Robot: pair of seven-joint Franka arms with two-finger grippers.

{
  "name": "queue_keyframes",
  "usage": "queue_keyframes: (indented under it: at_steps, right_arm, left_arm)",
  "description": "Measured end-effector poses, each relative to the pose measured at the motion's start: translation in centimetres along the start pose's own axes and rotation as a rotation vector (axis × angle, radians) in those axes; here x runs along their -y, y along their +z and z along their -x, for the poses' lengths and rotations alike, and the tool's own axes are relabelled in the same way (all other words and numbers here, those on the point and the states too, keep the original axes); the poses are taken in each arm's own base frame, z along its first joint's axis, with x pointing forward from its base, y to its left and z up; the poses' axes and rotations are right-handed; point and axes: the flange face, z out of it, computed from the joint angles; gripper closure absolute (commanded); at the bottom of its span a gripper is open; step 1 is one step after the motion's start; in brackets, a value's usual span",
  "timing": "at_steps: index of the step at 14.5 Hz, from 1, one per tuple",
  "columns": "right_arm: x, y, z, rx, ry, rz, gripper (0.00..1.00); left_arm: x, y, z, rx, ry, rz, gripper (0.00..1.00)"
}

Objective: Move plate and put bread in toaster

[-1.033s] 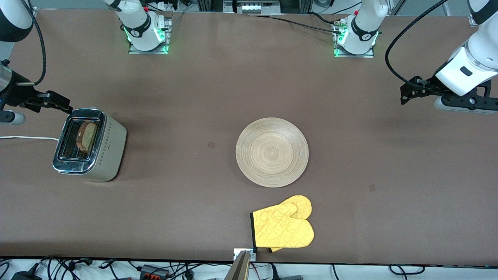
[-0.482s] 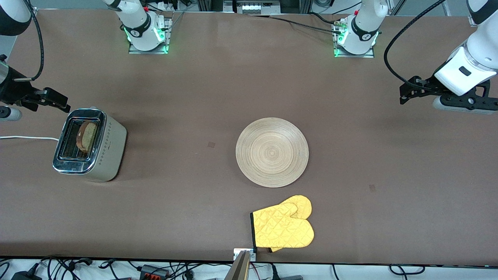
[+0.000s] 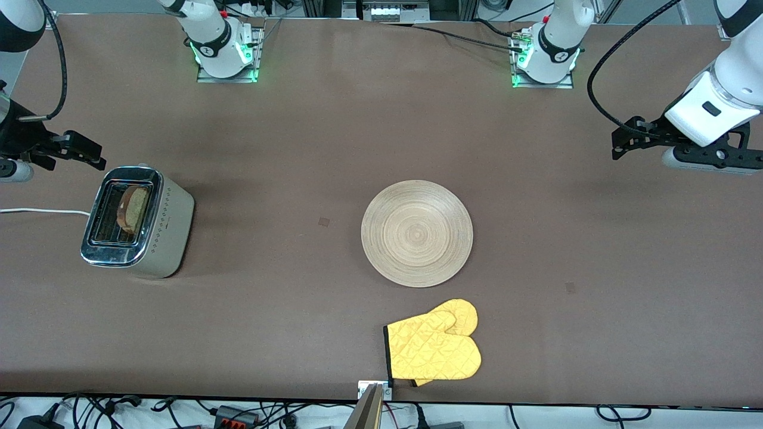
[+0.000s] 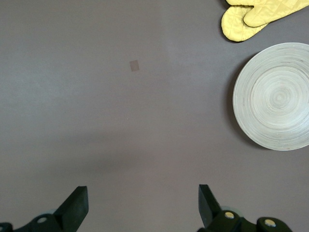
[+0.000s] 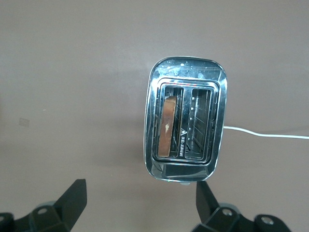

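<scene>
The silver toaster (image 3: 170, 229) stands at the right arm's end of the table. The bread (image 3: 132, 208) stands in its slot on the side toward the left arm's end; the other slot is empty. The right wrist view shows the toaster (image 5: 186, 77) from above with the bread (image 5: 167, 126) in it. My right gripper (image 3: 86, 152) is open and empty in the air beside the toaster (image 5: 140, 191). The wooden plate (image 3: 416, 233) lies bare at the table's middle and shows in the left wrist view (image 4: 275, 96). My left gripper (image 3: 623, 142) is open and empty over the left arm's end (image 4: 142, 195).
A yellow oven mitt (image 3: 434, 348) lies nearer the front camera than the plate, close to the table's edge, and shows in the left wrist view (image 4: 251, 17). The toaster's white cord (image 3: 42, 211) runs off toward the right arm's end.
My right gripper has risen a little and drawn away from the toaster toward the right arm's end. The left arm has barely shifted. Bread, plate and mitt have not moved.
</scene>
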Motion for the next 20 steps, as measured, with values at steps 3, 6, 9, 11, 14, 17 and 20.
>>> queue_keyframes:
  at_steps: [3,6,9,11,14,17,20]
  right_arm:
    - [0.0,-0.2,0.3,0.009,0.0,-0.001,0.0]
    - [-0.6,-0.4,0.6,0.015,0.01,-0.001,0.0]
    - [-0.9,-0.7,0.8,0.013,0.014,-0.002,0.0]
    - [-0.6,-0.7,0.8,0.016,0.009,-0.002,0.0]
    - [-0.6,-0.5,1.0,0.032,0.011,-0.003,0.0]
    - [-0.7,-0.5,1.0,0.035,0.025,-0.003,0.0]
    - [-0.7,-0.5,1.2,0.043,0.027,-0.004,0.0]
  left_arm:
    - [0.0,0.0,0.0,0.0,0.0,0.0,0.0]
    - [-0.1,0.0,0.0,0.0,0.002,0.0,0.0]
    - [-0.3,0.0,0.0,0.0,0.005,0.0,0.0]
    - [-0.2,0.0,0.0,0.001,0.004,0.0,0.0]
    - [0.4,0.1,0.1,0.008,-0.006,0.0,0.0]
    - [1.4,0.1,0.2,0.014,-0.024,0.0,0.0]
    - [1.5,0.1,0.2,0.014,-0.026,0.001,0.0]
